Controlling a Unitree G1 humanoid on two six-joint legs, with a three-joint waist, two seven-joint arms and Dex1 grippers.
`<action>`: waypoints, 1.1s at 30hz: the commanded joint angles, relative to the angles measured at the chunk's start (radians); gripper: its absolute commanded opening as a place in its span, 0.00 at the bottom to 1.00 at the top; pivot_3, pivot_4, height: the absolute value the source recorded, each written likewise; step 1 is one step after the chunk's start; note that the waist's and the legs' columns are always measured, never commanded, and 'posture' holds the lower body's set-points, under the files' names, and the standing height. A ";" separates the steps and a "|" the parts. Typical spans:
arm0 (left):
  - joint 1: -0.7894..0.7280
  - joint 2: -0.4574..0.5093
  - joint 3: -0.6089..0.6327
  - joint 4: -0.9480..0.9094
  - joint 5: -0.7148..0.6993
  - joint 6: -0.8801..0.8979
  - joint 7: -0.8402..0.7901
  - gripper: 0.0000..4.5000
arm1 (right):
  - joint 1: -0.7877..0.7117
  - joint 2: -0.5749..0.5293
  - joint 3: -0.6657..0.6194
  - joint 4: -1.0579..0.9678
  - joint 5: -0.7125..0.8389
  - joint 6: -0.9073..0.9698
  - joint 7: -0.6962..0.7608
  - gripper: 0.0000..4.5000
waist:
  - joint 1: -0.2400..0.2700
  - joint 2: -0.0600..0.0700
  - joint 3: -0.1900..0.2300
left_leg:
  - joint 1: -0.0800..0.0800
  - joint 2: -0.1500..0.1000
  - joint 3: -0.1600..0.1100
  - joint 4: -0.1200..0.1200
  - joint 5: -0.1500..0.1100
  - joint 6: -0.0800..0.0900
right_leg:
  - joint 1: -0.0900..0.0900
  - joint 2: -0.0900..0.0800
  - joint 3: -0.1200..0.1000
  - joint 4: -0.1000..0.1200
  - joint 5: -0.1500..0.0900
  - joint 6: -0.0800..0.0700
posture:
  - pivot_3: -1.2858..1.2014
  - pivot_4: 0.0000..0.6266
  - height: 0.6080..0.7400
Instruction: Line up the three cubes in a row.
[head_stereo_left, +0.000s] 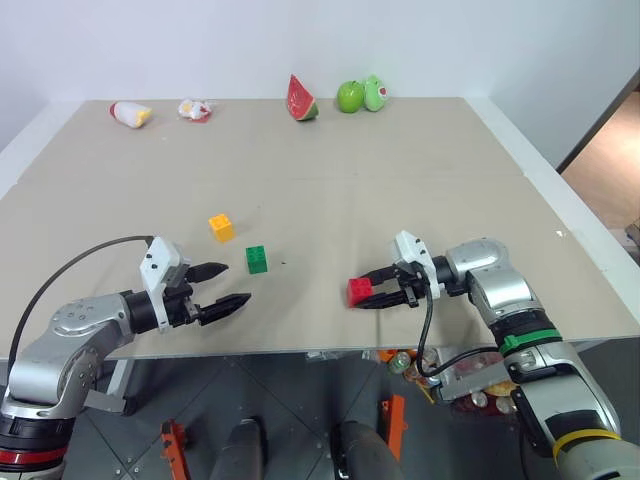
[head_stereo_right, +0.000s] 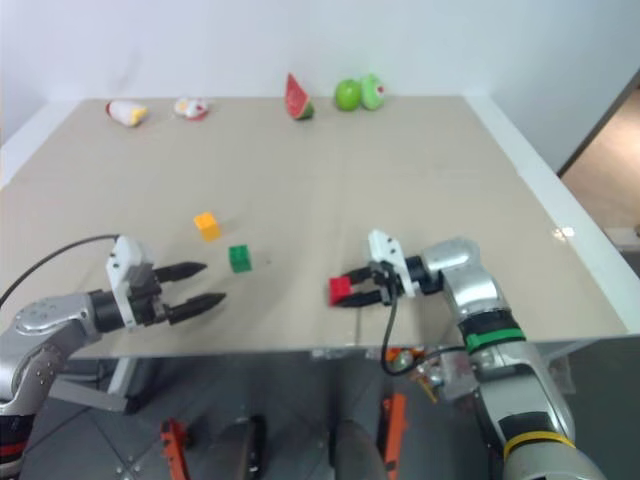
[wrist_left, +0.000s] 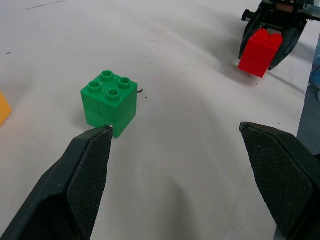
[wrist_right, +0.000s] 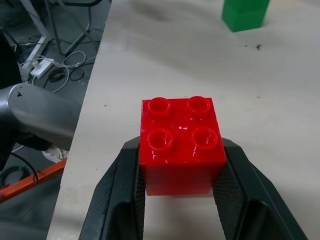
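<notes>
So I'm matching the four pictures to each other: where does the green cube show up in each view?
Left eye view: green cube at mid-table, just ahead of the left gripper.
Right eye view: same spot, beside the yellow-orange cube.
Left wrist view: upper left, studs up.
Right wrist view: top edge, partly cut off.
Shared landmark: the red cube, clamped in the right gripper.

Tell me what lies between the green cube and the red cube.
Bare tabletop between green cube and red cube, seen in the left eye view.
</notes>
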 joint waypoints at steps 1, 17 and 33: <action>0.006 0.019 0.033 -0.028 -0.011 0.003 0.000 0.93 | -0.022 0.007 -0.004 0.029 -0.011 -0.049 0.022 0.28 | 0.000 0.000 0.000 | 0.000 0.000 0.000 0.000 0.000 0.000 | 0.000 0.000 0.000 0.000 0.000 0.000 | 0.52 0.24 1.00; -0.007 0.026 0.025 0.034 0.015 -0.016 -0.026 0.93 | -0.064 -0.142 -0.064 -0.001 0.094 0.022 0.069 1.00 | 0.003 0.000 0.000 | 0.000 0.002 0.006 0.000 0.000 -0.001 | -0.001 0.000 0.003 0.000 0.001 0.000 | 0.52 0.24 1.00; -0.275 -0.020 -0.122 0.502 0.237 -0.278 -0.138 0.93 | -0.112 -0.200 -0.167 -0.074 0.156 0.109 -0.055 1.00 | 0.005 0.000 0.000 | 0.000 0.003 0.009 0.000 -0.001 -0.001 | -0.005 0.001 0.005 0.000 0.002 -0.001 | 0.52 0.24 1.00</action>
